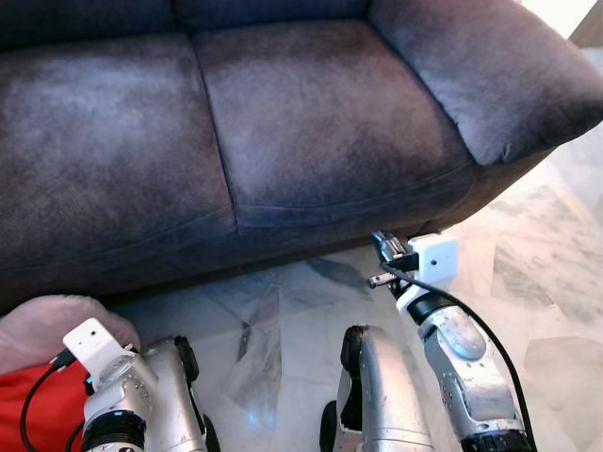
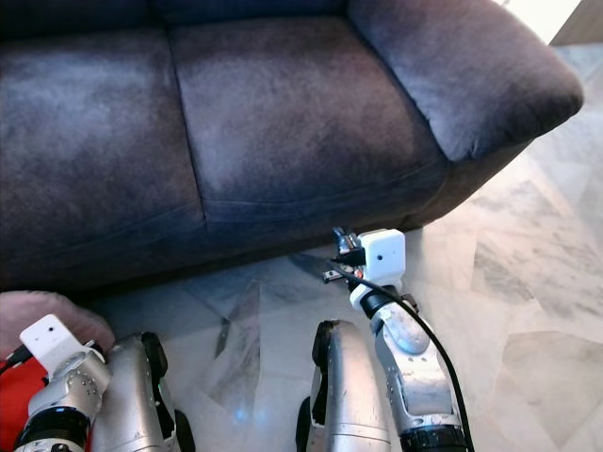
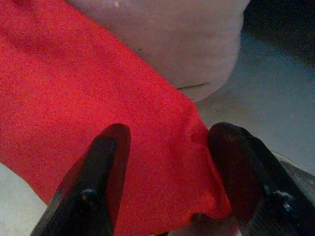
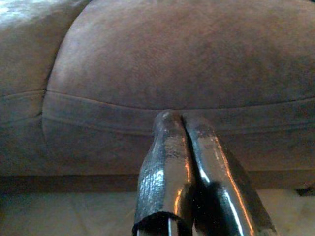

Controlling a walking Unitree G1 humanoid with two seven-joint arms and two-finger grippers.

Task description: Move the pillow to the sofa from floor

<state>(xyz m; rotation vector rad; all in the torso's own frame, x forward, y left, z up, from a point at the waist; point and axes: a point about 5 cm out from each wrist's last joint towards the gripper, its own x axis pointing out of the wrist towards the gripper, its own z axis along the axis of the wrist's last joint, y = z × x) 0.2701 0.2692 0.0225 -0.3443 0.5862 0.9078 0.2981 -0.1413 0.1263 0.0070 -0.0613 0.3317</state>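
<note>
The pillow lies on the floor at my lower left, pinkish on top with a bright red cover below. My left gripper is open at the pillow's red corner, one black finger on each side of the fabric. The dark grey sofa spans the view ahead, its seat cushions bare. My right gripper is shut with nothing in it, held low in front of the sofa's front edge and pointing at the right seat cushion.
Pale marble floor runs between me and the sofa and out to the right. The sofa's thick right armrest bulges forward. My silver legs show at the bottom.
</note>
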